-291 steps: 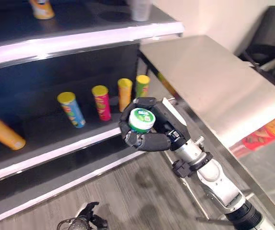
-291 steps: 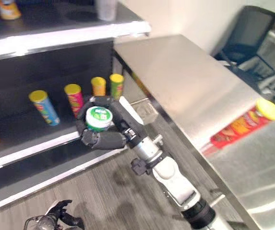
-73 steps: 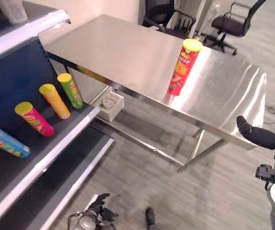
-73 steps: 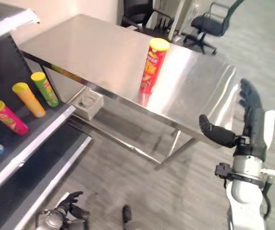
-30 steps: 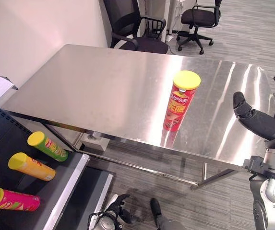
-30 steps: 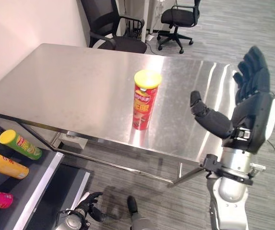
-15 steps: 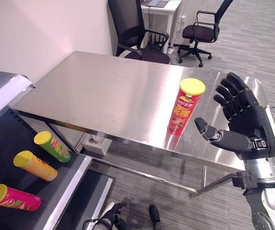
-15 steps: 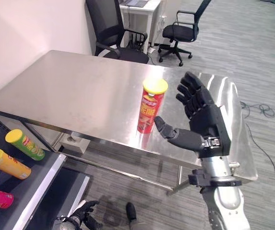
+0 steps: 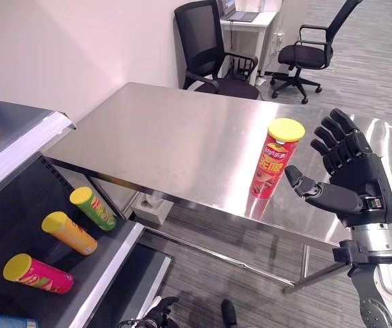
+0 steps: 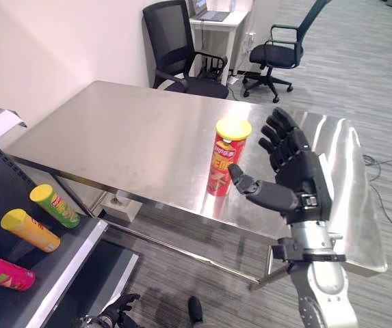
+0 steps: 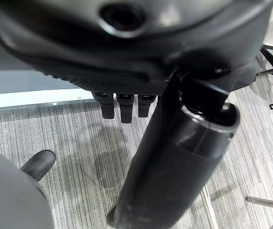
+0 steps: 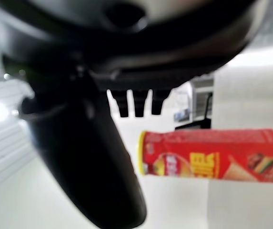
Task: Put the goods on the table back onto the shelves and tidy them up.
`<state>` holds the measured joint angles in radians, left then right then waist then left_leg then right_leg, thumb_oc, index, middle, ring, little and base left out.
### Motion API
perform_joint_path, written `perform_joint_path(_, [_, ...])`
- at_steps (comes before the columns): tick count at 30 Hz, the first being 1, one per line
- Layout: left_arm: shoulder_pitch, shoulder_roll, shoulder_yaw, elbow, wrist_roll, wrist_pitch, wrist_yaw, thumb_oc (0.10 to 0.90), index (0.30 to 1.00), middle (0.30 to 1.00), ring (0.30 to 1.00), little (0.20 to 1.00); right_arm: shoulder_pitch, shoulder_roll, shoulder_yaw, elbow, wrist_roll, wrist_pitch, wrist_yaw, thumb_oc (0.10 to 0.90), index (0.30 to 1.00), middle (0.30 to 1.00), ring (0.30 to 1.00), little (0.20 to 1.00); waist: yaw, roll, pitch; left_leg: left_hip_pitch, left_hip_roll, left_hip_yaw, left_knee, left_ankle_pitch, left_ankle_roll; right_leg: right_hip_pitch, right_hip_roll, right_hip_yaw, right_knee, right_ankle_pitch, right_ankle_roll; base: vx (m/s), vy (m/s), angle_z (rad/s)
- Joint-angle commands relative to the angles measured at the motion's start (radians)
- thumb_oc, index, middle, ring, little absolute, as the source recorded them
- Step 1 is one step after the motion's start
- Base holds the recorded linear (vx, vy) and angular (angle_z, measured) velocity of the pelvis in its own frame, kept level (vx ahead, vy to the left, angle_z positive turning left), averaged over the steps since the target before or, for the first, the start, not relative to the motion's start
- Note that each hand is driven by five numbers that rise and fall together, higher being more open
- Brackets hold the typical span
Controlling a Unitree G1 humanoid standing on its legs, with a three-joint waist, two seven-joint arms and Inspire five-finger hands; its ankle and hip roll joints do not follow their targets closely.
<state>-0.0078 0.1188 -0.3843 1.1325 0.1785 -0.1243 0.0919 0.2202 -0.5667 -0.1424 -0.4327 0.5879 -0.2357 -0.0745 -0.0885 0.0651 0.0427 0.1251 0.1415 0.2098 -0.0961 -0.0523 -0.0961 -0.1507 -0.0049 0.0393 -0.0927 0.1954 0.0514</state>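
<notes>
A red can (image 9: 272, 159) with a yellow lid stands upright on the steel tabletop (image 9: 175, 137), close to the near edge. The right hand (image 9: 349, 178) is raised just beside it on its right, fingers (image 10: 282, 140) straight and spread, thumb (image 10: 250, 188) stretched out toward the lower part of the can without touching it; it has hold of nothing. In the right wrist view the can (image 12: 212, 153) shows past the thumb and the fingertips, apart from both.

The left hand (image 11: 174, 157) hangs low over the grey striped floor (image 11: 79, 162), its thumb sticking out and its fingers (image 11: 122, 107) showing as short stubs beyond the palm; they look relaxed and nothing is between them.

To the left of the tabletop is a dark shelf (image 9: 110, 263) with a pale front edge. On it stand four cans with yellow lids, in a row: a green can (image 9: 93, 208) nearest the tabletop, then an orange can (image 9: 69, 233), then a pink can (image 9: 37, 273), then a blue can. Two black office chairs (image 9: 213, 51) stand beyond the far end of the tabletop.
</notes>
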Motion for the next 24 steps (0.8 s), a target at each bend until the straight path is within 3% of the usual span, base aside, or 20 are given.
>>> perform_joint_path(1, [-0.071, 0.026, -0.005, 0.032, -0.015, -0.023, 0.000, 0.800, 0.900, 0.900, 0.900, 0.900, -0.093, 0.048, -0.114, -0.057, -0.035, -0.085, -0.020, 0.800, 0.900, 0.900, 0.900, 0.900, 0.010, -0.049, -0.007, -0.009, -0.011, 0.043, 0.021, 0.033, -0.006, 0.140, -0.042, 0.014, 0.070, -0.198, 0.045, 0.04, -0.043, 0.11])
perform_joint_path(24, [-0.056, 0.031, -0.002, 0.054, -0.035, -0.002, -0.002, 0.800, 0.900, 0.900, 0.900, 0.900, -0.186, 0.032, -0.094, 0.088, -0.074, -0.061, -0.104, 0.800, 0.900, 0.900, 0.900, 0.900, 0.046, -0.050, -0.018, 0.013, 0.015, 0.005, 0.012, 0.045, -0.034, 0.179, -0.044, -0.081, 0.094, -0.237, 0.029, 0.03, -0.033, 0.16])
